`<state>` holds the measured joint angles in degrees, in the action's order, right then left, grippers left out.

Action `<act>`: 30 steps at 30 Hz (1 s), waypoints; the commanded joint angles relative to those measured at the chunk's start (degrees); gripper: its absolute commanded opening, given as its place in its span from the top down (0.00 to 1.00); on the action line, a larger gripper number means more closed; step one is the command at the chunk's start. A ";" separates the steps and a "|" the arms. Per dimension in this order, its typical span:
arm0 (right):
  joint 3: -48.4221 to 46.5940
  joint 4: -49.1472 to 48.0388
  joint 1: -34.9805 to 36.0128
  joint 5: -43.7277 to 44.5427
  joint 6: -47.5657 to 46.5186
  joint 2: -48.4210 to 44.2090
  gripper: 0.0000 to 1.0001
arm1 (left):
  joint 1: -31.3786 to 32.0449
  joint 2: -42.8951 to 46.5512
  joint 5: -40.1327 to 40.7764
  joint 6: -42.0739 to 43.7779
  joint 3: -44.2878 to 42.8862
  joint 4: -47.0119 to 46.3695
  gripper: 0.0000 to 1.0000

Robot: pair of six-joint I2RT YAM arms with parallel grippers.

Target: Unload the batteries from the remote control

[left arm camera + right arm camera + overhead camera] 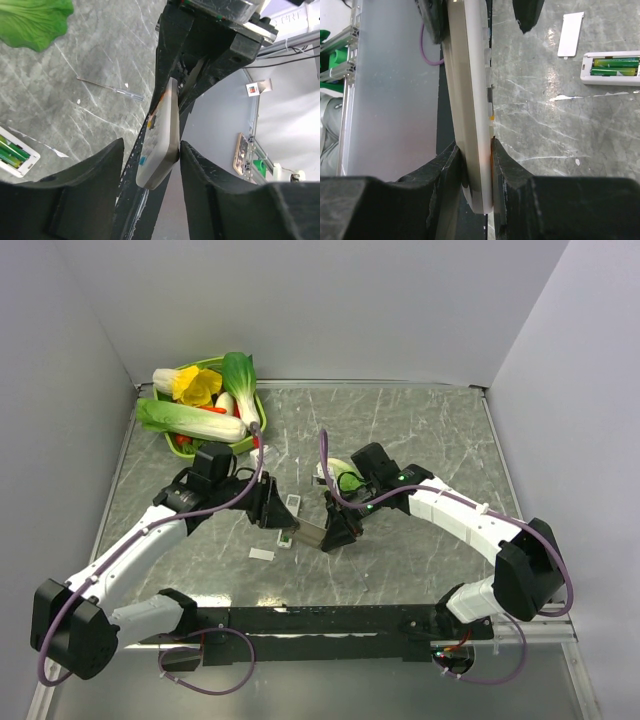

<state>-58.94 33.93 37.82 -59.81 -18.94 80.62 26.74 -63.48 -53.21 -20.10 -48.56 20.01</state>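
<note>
Counted: one remote with buttons, one second white bar lying flat, two batteries, one loose cover, one basket, two grippers. Remote slim, white and rectangular, turned on edge in the air, with a row of small raised buttons along one face and a few coloured keys among them. Held off the marbled table, out from the basket toward the arm bases and well apart from it. Right gripper pinched on one end of the remote, a finger flat against each broad face. Left gripper spread around the opposite end, one finger just beside the remote, a clear gap at the other, no squeeze to be seen. Second white bar flat on the table on that same side of the basket, bay open, both batteries side by side inside, green. Cover flat on the table near that bar, not touching it. Basket green and filled above the rim: a long pale cabbage, a dark-leafed green, something yellow, some red pieces.
</note>
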 commanded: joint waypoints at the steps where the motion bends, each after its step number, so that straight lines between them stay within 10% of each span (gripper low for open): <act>1: -2.41 -0.45 -0.38 -2.15 -1.36 0.59 1.00 | -0.99 1.52 -1.28 1.29 -1.46 -1.11 0.51; 10: -2.85 0.34 -0.38 -2.51 -1.63 1.29 1.00 | -1.08 0.91 -2.69 1.46 -1.37 -1.90 0.61; 15: -2.76 -1.05 -0.47 -0.76 -0.58 1.21 0.99 | -1.08 0.99 -4.27 0.16 -0.23 -3.48 0.99; 23: -1.80 -5.54 -3.45 3.21 5.48 -1.69 0.65 | -1.08 1.87 -3.31 -10.74 6.36 -13.32 0.99; 26: -1.53 -7.12 -4.86 5.57 8.12 -1.87 0.34 | -1.08 1.52 -0.41 -15.58 8.82 -15.79 0.99; 30: -1.36 -8.70 -6.71 12.16 13.04 -2.75 0.28 | -1.08 2.92 5.91 -21.97 11.28 -16.93 0.99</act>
<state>-58.92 30.09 33.08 -54.41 -11.68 81.32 25.56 -62.35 -53.30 -33.17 -38.94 7.20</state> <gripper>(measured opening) 0.700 0.117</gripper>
